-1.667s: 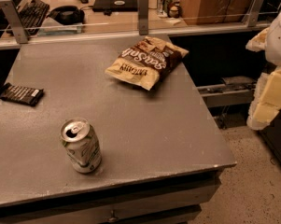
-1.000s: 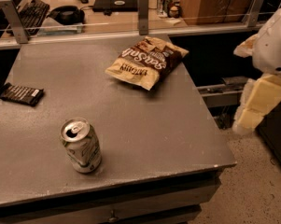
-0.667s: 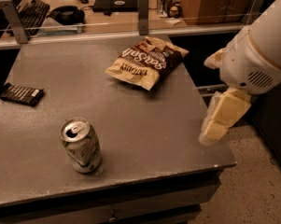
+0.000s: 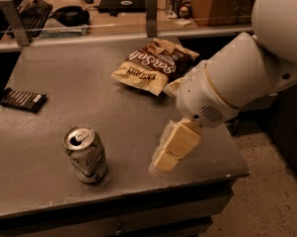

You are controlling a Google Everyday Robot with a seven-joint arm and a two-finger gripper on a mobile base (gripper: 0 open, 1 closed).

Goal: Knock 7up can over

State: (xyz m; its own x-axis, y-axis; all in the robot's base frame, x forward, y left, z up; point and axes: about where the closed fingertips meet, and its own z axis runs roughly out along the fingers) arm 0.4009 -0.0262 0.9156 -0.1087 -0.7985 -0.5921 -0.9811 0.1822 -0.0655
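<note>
The 7up can (image 4: 86, 154) stands upright near the front left of the grey table (image 4: 89, 88), its silver pull-tab top facing up. My gripper (image 4: 163, 164) hangs from the large white arm (image 4: 237, 78) over the table's front right part, to the right of the can and apart from it, with a clear gap of table between them. It holds nothing.
A brown-and-cream chip bag (image 4: 155, 65) lies at the back right of the table, partly behind the arm. A flat dark chocolate bar (image 4: 23, 100) lies at the left edge. A desk with a keyboard (image 4: 32, 11) and rail stands behind. Floor lies right of the table.
The arm has swung in from the right edge of view, over the table's right edge, and the gripper has come down and left toward the can. The can has not moved.
</note>
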